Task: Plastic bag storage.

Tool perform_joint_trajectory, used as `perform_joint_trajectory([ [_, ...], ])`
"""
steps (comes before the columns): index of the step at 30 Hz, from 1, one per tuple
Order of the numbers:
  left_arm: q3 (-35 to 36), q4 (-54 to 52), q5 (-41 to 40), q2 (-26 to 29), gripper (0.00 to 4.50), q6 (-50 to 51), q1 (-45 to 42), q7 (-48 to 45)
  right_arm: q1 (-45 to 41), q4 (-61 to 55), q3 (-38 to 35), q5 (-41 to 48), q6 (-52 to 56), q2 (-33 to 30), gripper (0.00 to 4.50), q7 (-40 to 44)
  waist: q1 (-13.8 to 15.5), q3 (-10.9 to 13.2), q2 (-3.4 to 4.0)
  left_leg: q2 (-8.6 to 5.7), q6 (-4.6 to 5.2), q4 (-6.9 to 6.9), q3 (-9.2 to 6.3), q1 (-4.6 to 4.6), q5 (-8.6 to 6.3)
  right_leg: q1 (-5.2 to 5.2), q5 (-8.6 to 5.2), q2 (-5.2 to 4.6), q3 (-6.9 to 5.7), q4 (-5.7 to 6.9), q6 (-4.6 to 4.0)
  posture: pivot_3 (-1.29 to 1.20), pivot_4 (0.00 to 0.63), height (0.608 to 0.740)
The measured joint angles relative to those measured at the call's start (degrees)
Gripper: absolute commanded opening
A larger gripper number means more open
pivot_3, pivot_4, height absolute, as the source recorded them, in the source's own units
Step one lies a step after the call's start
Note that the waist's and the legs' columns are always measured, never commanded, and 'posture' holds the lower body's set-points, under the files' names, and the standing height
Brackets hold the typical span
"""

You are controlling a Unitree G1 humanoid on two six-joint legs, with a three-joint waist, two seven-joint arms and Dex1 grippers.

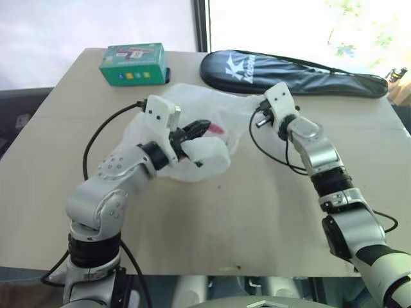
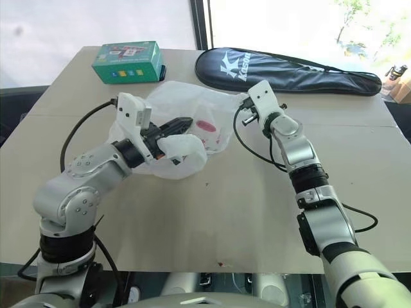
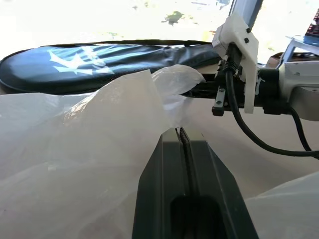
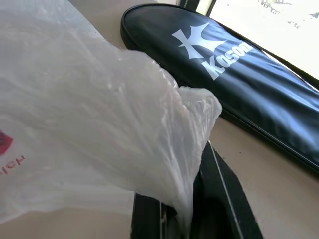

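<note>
Bag-folding in progress: plastic bag (image 1: pixel 192 128) lies mid-tabletop (image 1: pixel 257 218), left hand (image 2: pixel 183 123) clamped on its nine o'clock edge, right hand (image 4: pixel 192 199) pinching its two o'clock corner, probably to stretch it flat.

- The plastic bag (image 2: pixel 192 131) is thin, crinkly and translucent white, with a red printed mark on its side.
- It lies bunched and shapeless on the far half of the table, left of centre, just near of the long black racket cover.
- Its right far corner is drawn up into a pinched peak.
- A near fold bulges up as a rounded white lump, lifted off the tabletop.
</note>
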Motion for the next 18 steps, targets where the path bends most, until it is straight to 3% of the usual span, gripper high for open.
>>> perform_joint_trajectory([
  [2, 2.29, 2.56, -5.20, 0.16, 0.90, 2.23, -0.73, -2.12, 0.36, -1.87, -0.21, 0.28, 0.23, 0.08, 0.00, 0.36, -0.01, 0.00, 0.00, 0.02, -0.01, 0.02, -0.04, -0.01, 0.01, 0.00, 0.00, 0.00, -0.04, 0.01, 0.00, 0.00, 0.150, 0.740],
  [6, 10.26, 6.13, -22.37, 2.93, 2.77, 10.86, -3.72, -3.43, 2.14, -5.68, -0.61, 0.88, 1.84, 0.25, 0.00, 0.99, -0.01, 0.00, 0.00, 0.01, -0.01, 0.04, -0.08, -0.03, 0.01, 0.01, 0.00, -0.02, -0.05, -0.01, 0.00, 0.00, 0.150, 0.740],
  [10, 14.08, 9.55, -47.61, 12.73, 4.48, 19.34, -2.02, -1.51, 4.16, -7.79, -0.62, 0.98, 3.93, 0.55, 0.00, 1.30, -0.22, 0.03, -0.01, 0.02, -0.01, 0.03, -0.09, -0.05, 0.01, 0.00, 0.00, -0.04, -0.04, -0.05, 0.00, 0.00, 0.150, 0.740],
  [12, 15.20, 10.92, -54.80, 17.79, 4.48, 20.55, -1.20, -1.02, 4.58, -7.94, -0.66, 0.96, 4.16, 0.47, 0.00, 1.60, -0.18, 0.04, 0.01, 0.01, -0.01, 0.03, -0.10, -0.03, 0.01, 0.00, 0.00, -0.05, -0.04, -0.04, 0.00, 0.00, 0.150, 0.740],
  [14, 16.55, 10.73, -56.32, 22.32, 4.48, 20.60, -0.99, -1.60, 4.60, -8.00, -0.65, 0.98, 4.35, 0.76, 0.00, 2.16, -0.16, 0.05, 0.02, -0.03, -0.01, 0.05, -0.09, -0.01, 0.01, 0.01, 0.00, -0.05, -0.05, 0.00, 0.00, 0.00, 0.150, 0.740],
  [18, 16.40, 10.81, -54.52, 23.38, 4.48, 17.46, -1.92, 1.02, 4.62, -7.97, -0.45, 1.01, 4.40, 1.54, 0.00, 2.48, 0.19, 0.04, 0.02, -0.05, -0.02, 0.08, -0.15, -0.01, 0.01, 0.05, 0.00, -0.05, -0.11, 0.03, 0.00, 0.00, 0.150, 0.740],
])
